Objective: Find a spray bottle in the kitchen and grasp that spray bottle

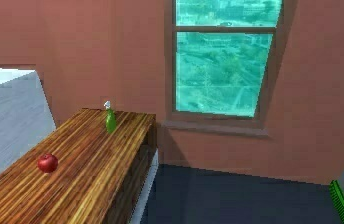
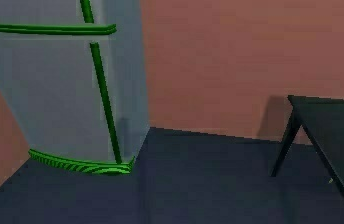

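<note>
A small green spray bottle (image 1: 110, 119) with a white top stands upright near the far end of a wooden countertop (image 1: 85, 165) in the forward view's left half. A red apple (image 1: 47, 163) lies on the same countertop, closer to me and to the left of the bottle.
A grey block (image 1: 10, 120) rises left of the counter. A window (image 1: 225, 60) sits in the reddish wall beyond it, above dark floor (image 1: 240, 200). In the arm side view a grey fridge with green trim (image 2: 65, 85) stands at the left and a dark table (image 2: 330, 125) at the right.
</note>
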You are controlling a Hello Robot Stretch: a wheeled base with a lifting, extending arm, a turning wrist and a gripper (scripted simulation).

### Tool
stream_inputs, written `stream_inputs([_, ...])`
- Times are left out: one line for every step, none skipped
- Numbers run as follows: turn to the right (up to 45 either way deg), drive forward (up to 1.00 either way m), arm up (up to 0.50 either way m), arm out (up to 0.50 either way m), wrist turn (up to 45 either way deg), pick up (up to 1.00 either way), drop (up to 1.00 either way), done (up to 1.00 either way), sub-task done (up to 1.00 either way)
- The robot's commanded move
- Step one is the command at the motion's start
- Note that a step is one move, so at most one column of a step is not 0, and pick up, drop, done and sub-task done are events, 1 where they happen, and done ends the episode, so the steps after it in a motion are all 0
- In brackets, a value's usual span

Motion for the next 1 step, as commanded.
stream_inputs([0.0,0.1,0.0,0.0,0.0,0.0,0.0,0.0,0.0])
